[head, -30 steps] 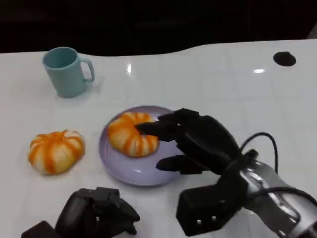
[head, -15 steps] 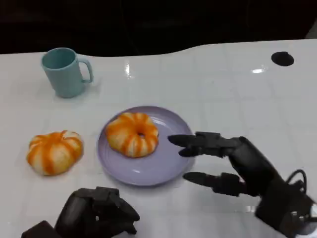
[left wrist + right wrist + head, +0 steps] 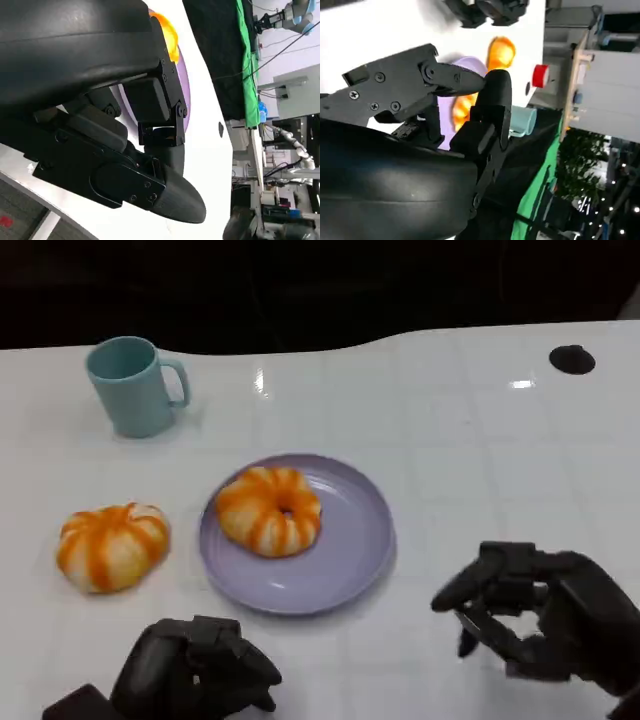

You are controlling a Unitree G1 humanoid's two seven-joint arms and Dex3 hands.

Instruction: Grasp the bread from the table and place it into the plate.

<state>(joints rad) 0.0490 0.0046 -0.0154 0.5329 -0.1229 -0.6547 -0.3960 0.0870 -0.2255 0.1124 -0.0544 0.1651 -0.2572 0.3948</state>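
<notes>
White glossy desk (image 3: 480, 440), faint tile-like grid on its surface, dark background beyond the far edge.

Left robot hand (image 3: 195, 672): at the near edge of the desk, fingers curled in on themselves, nothing in them. Its wrist view shows the black shell and folded fingers (image 3: 160, 107) close up, with a sliver of plate and orange bread past them.

Right robot hand (image 3: 535, 615): low at the near right, held clear above the desk. Fingers bent inward with a narrow gap between thumb and fingers (image 3: 470, 585), empty. It is apart from the plate, off the plate's right rim.

Lavender plate (image 3: 345, 560): just beyond the left robot hand and to the left of the right robot hand. A ring-shaped bread (image 3: 269, 510) with orange and white stripes lies on its left half, flat, hole up, touched by neither hand.

Second bread (image 3: 112, 544): round, same orange-white striping, on the bare desk left of the plate, just beyond and slightly left of the left robot hand. Near the plate, not touching it.

Teal mug (image 3: 132, 385): farther back, well beyond the left robot hand, upright, handle to the right.

Small black round mark (image 3: 573, 359): far right of the desk, well beyond the right robot hand.
</notes>
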